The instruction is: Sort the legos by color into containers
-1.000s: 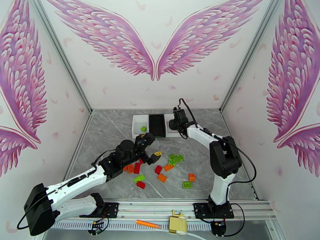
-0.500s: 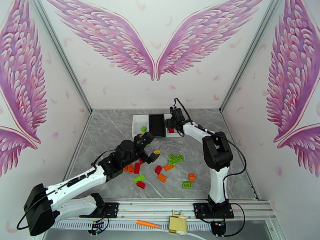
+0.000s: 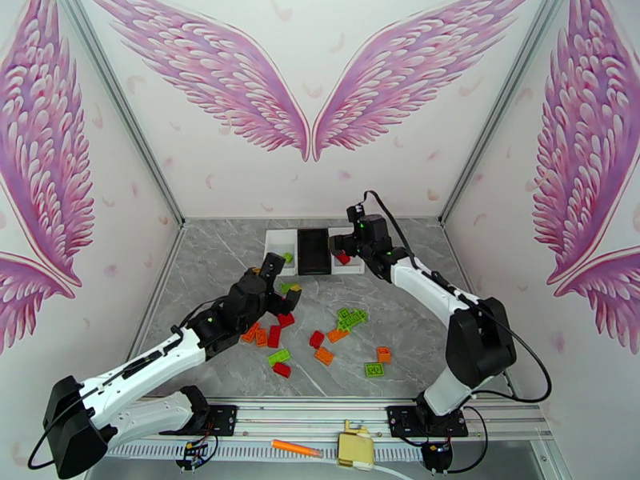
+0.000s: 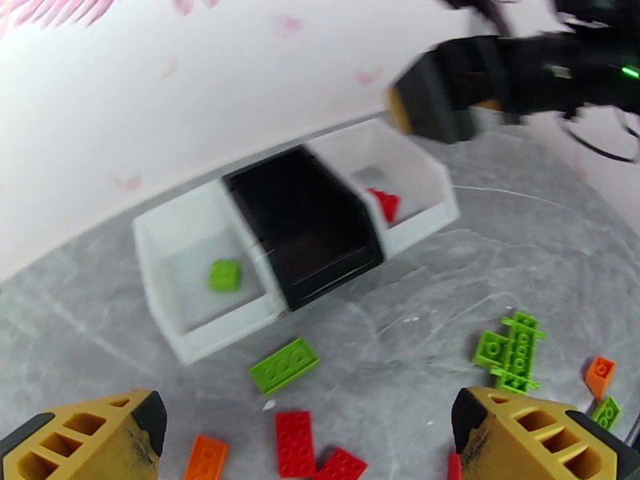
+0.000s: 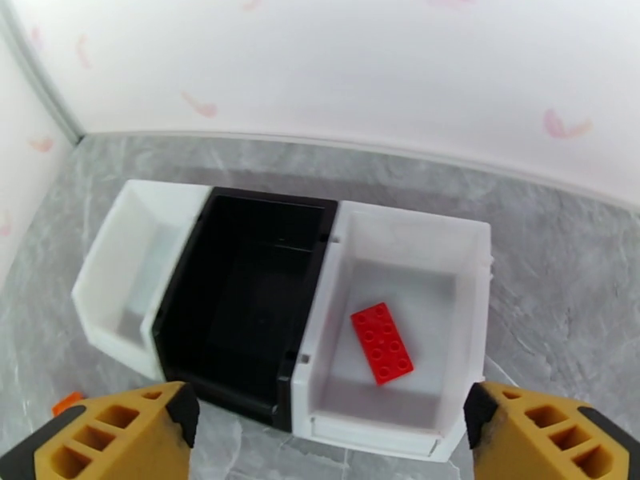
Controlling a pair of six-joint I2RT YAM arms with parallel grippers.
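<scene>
Right wrist view first, says the one: the right gripper point(image 5: 328, 414) hangs with its jaws spread wide and nothing between them. Straight below it a red brick point(image 5: 382, 342) lies flat in the right white bin point(image 5: 480, 234). The black bin point(image 5: 264, 203), below and to its left, looks bare inside.

And the other arm? asks the second.

In the left wrist view the left gripper point(image 4: 306, 418) is spread wide too, holding nothing. Ahead of it one green brick point(image 4: 225, 275) sits in the left white bin point(image 4: 152, 258). A longer green brick point(image 4: 283, 366) lies on the table point(image 4: 448, 258) just ahead of its fingertips.

So the sorting has hardly begun?

It seems so. Two bricks are binned, no orange one as far as can be seen, and the loose legos point(image 3: 320, 338), by far the greater part, lie scattered between the two arms.
</scene>
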